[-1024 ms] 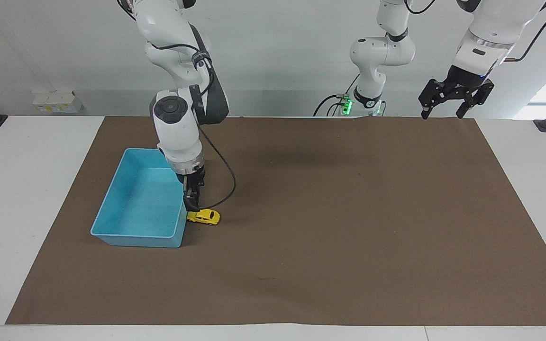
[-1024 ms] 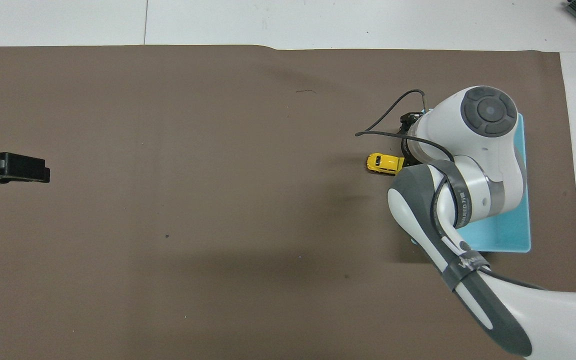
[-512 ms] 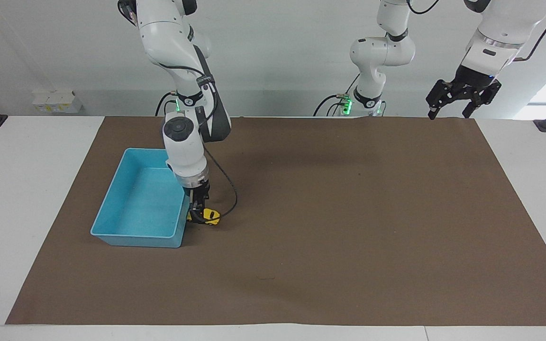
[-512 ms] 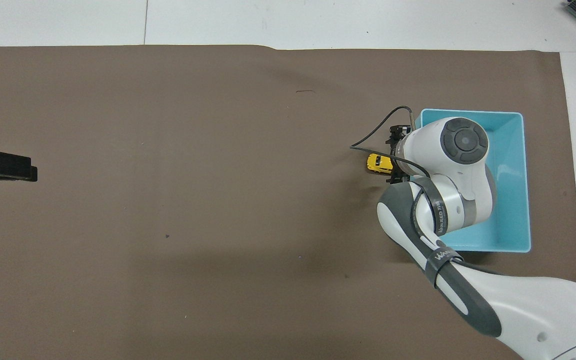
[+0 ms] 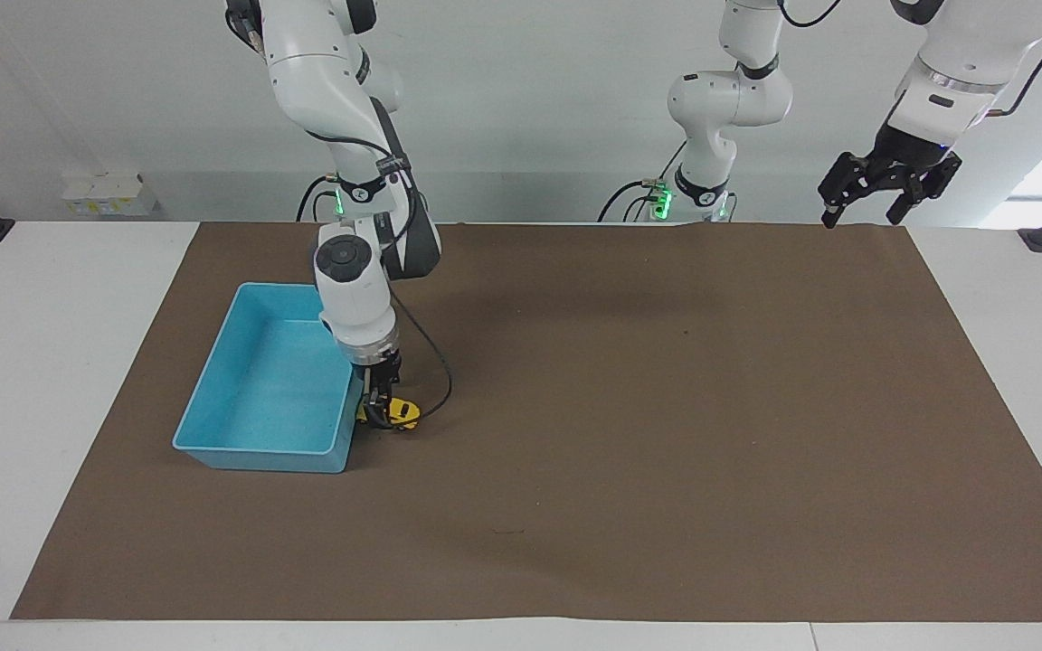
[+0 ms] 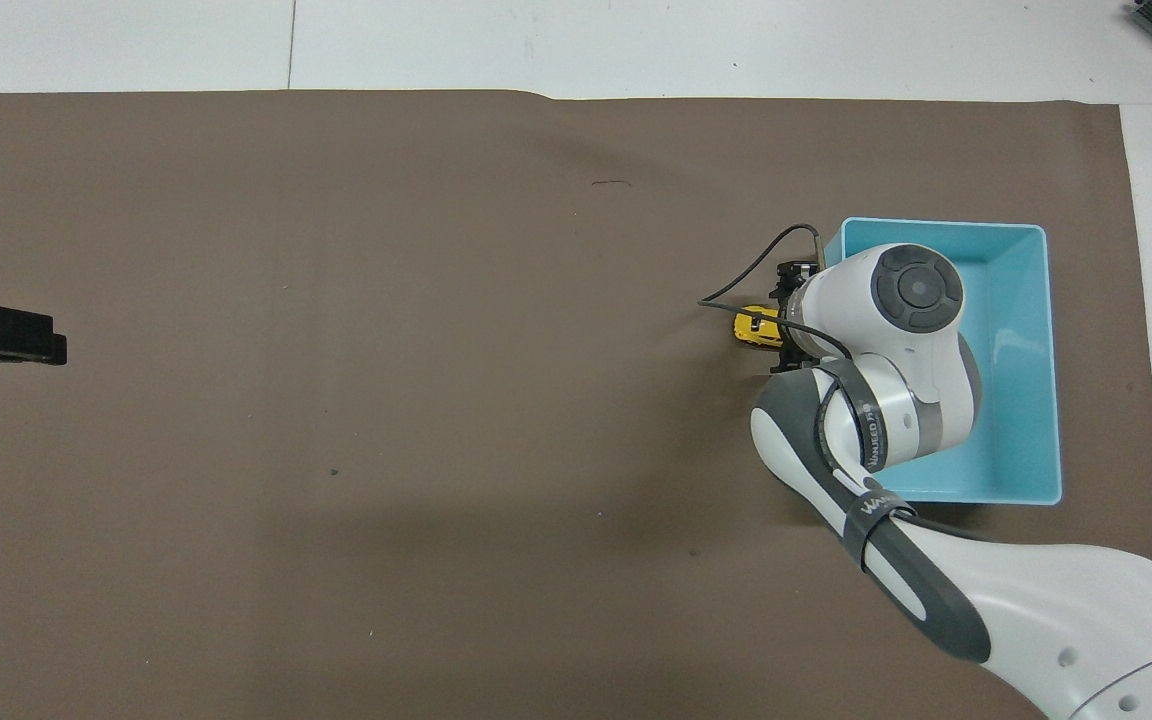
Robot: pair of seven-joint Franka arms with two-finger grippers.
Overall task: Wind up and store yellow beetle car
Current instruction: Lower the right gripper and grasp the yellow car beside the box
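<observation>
The yellow beetle car (image 5: 397, 412) sits on the brown mat (image 5: 629, 434), just beside the blue bin (image 5: 213, 425) at its corner, long axis running along the table. The right gripper (image 5: 383, 411) straddles it, fingers apart. The left gripper (image 5: 863, 215), open, waits over the mat's edge.

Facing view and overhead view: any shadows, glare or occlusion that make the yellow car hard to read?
Facing view: even light, with a bright patch at the frame edge near the left tool; the right tool covers part of the yellow beetle car beside the light blue bin. Overhead view: soft arm shadows on the brown mat; the right arm's wrist hides part of the car.
</observation>
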